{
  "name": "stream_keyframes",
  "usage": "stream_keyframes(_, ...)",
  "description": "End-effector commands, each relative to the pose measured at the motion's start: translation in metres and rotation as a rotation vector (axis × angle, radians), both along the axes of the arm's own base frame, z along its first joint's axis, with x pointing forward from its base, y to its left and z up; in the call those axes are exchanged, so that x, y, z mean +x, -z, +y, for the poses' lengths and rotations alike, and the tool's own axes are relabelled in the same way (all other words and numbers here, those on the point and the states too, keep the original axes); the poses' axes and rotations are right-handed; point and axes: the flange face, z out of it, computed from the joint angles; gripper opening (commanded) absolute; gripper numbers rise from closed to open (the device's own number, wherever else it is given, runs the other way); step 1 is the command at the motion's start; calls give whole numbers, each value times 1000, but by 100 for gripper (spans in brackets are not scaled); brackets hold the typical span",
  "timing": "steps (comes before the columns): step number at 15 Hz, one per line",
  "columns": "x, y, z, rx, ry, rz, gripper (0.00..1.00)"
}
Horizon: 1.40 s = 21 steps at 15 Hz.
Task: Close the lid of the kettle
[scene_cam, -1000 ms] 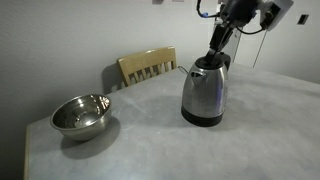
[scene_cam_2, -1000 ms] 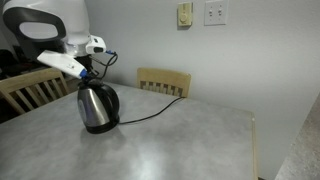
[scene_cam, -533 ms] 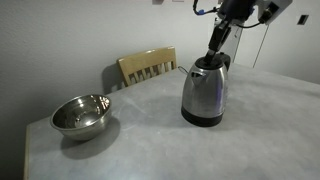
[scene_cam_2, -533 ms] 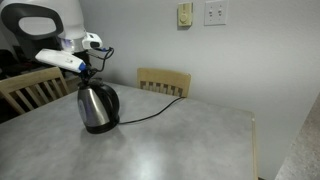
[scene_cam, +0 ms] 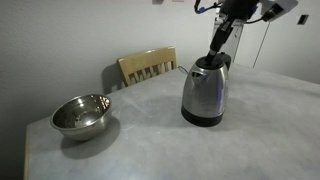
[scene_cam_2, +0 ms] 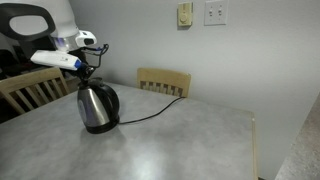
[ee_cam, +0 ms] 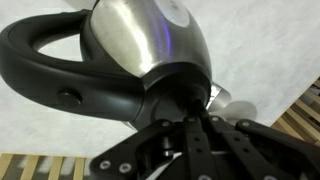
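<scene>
The steel kettle with black base and handle stands on the table; it also shows in an exterior view and fills the wrist view. Its black lid looks down flat on the kettle's mouth in both exterior views. In the wrist view the lid is a dark round shape just beyond my fingertips. My gripper rests on the lid away from the handle, also in an exterior view. Its fingers are pressed together with nothing between them.
A wide steel bowl sits near the table's corner. A wooden chair stands behind the table, also seen in an exterior view. The kettle's black cord runs across the table toward it.
My gripper has stayed on the kettle's top. The kettle and bowl have not moved.
</scene>
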Motion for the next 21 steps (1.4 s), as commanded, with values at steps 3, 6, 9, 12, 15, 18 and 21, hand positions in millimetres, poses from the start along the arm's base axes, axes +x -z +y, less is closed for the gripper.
stream_keyframes(3,-23,4,1,-77,-19,-42,0)
stream_keyframes(6,-29,-1,8,-75,-58,-73,0)
stream_keyframes(9,-35,-4,15,-79,-106,-112,0)
stream_keyframes(12,-39,-10,22,-87,-159,-181,0)
stream_keyframes(15,-46,-17,26,-100,-172,-232,0)
stream_keyframes(18,-54,-19,26,-109,-138,-238,0)
stream_keyframes(21,-64,-19,26,-116,-109,-242,32)
